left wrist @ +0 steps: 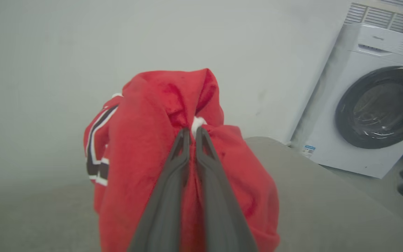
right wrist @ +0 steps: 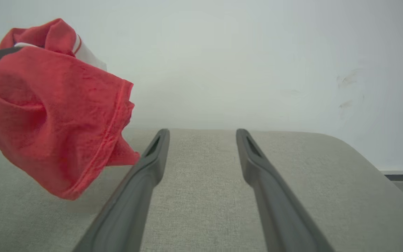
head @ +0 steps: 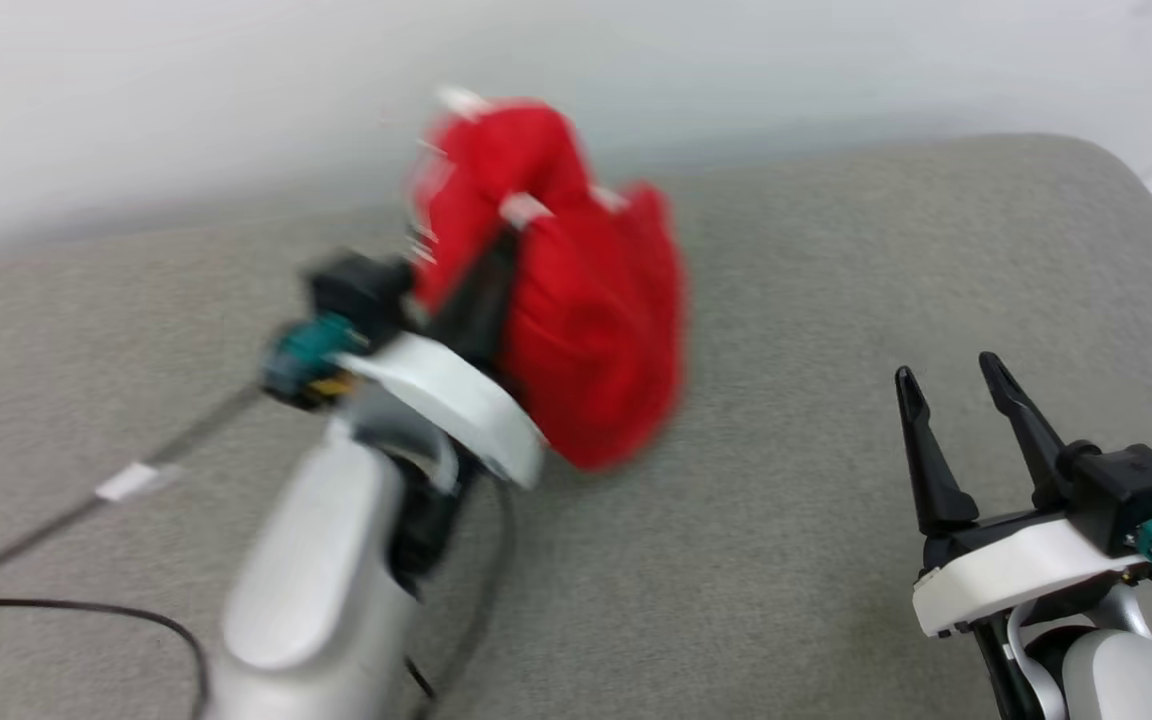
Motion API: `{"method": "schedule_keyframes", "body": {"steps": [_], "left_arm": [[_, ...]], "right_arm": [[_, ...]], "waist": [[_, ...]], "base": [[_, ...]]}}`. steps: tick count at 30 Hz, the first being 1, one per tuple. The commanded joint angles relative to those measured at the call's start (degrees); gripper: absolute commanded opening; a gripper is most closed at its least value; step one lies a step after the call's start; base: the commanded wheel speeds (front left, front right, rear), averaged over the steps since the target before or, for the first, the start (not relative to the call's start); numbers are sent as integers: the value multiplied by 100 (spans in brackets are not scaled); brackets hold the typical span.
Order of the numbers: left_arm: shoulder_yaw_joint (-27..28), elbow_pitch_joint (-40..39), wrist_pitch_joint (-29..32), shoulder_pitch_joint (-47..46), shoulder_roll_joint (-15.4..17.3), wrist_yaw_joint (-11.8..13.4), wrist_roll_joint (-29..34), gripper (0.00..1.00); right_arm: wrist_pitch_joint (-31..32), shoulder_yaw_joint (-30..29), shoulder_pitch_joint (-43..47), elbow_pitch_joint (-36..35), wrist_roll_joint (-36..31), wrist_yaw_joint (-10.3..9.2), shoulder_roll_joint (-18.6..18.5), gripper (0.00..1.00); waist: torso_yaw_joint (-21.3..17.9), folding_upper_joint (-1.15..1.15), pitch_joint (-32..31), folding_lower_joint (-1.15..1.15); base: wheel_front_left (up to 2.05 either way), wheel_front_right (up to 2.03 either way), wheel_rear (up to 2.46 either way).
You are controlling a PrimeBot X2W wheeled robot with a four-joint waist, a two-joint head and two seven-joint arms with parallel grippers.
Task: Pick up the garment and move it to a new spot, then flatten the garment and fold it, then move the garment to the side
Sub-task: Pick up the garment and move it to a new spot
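Note:
The garment (head: 576, 300) is a bunched red shirt with white trim, hanging in the air above the grey cushion (head: 796, 520). My left gripper (left wrist: 192, 131) is shut on a fold of the garment (left wrist: 145, 147), whose black and white lettering shows at its left side. In the head view the left gripper (head: 511, 235) is blurred and half buried in the cloth. My right gripper (head: 951, 375) stands open at the lower right, well clear of the shirt. In the right wrist view the garment (right wrist: 47, 115) hangs at the upper left, beside the open right gripper (right wrist: 201, 134).
A white wall (head: 236, 90) runs behind the cushion. A white washing machine (left wrist: 373, 101) with a dark round door stands off the cushion's far end. A black cable (head: 66, 600) trails over the cushion by my left arm. The cushion's rounded corner (head: 1126, 180) is at the right.

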Motion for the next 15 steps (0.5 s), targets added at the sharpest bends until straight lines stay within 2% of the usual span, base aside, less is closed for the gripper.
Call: {"method": "schedule_keyframes", "body": {"steps": [1,2,3,5,6,9,10,11,12,13,15], "left_arm": [[-275,-19,27,258,-82,-64,-63,0],[-275,-19,27,258,-82,-64,-63,0],[-613,14,117,532,-161,-96,-121,0],[-892,100,132,737,-179,-131,-80,0],[-892,100,132,737,-179,-131,-80,0],[-1307,426,282,1109,-60,-156,-42,1],[-1390,480,278,1137,-32,-165,-10,33],[-1390,480,278,1137,-32,-165,-10,33],[-1464,512,240,1142,-23,-168,-2,87],[-1528,523,187,1131,0,-173,29,100],[-1581,495,-14,1079,12,-168,56,100]], "right_arm": [[-2,-10,51,-49,57,-2,7,100],[-2,-10,51,-49,57,-2,7,100],[-35,-25,64,-89,87,-2,7,100],[-57,-75,87,-118,122,-2,6,100],[-57,-75,87,-118,122,-2,6,100],[-66,-31,48,-89,147,-2,8,100],[-77,-31,28,-80,140,-2,6,100],[-77,-31,28,-80,140,-2,6,100],[-87,-35,15,-66,131,-3,4,100],[-89,-32,-5,-60,130,-3,4,100],[-99,-40,-20,-40,118,-2,5,100]], "waist": [[-200,0,145,1],[-200,0,145,1],[-240,0,253,1],[-216,0,348,1],[-216,0,348,1],[-127,0,457,1],[-89,0,472,1],[-89,0,472,1],[-47,0,477,1],[-6,0,484,1],[92,0,450,1]], "base": [[0,0,0],[0,0,0],[0,0,0],[0,0,0],[0,0,0],[0,0,0],[0,0,0],[0,0,0],[0,0,0],[0,0,0],[0,0,0]]}}
